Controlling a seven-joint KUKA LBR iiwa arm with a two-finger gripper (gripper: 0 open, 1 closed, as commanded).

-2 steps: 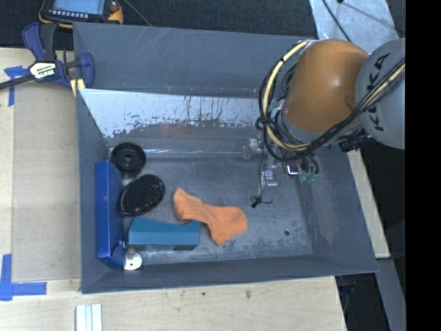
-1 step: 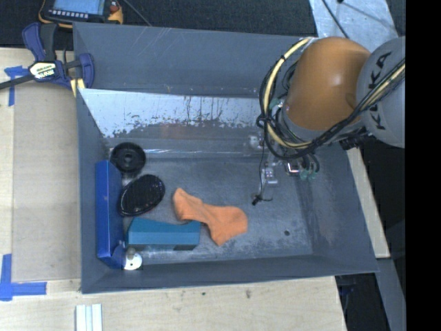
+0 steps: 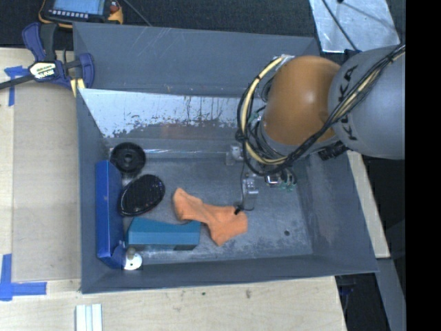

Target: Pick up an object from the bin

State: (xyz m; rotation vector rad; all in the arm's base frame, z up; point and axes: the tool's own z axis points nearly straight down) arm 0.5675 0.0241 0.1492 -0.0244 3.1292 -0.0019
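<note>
My fingers [image 3: 242,209] hang at the right end of a soft, crumpled orange cloth [image 3: 204,219] in the grey metal bin [image 3: 303,216]; their spread I cannot tell.

Robotics lab, industrial arm [image 3: 372,109], grey metal bin [image 3: 207,54], cabled display unit [image 3: 77,4]

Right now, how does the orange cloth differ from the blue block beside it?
The orange cloth is crumpled and irregular; the blue block is boxy and straight-edged. The cloth's right end lies by the gripper; the block lies further left. Both rest in the bin.
</note>
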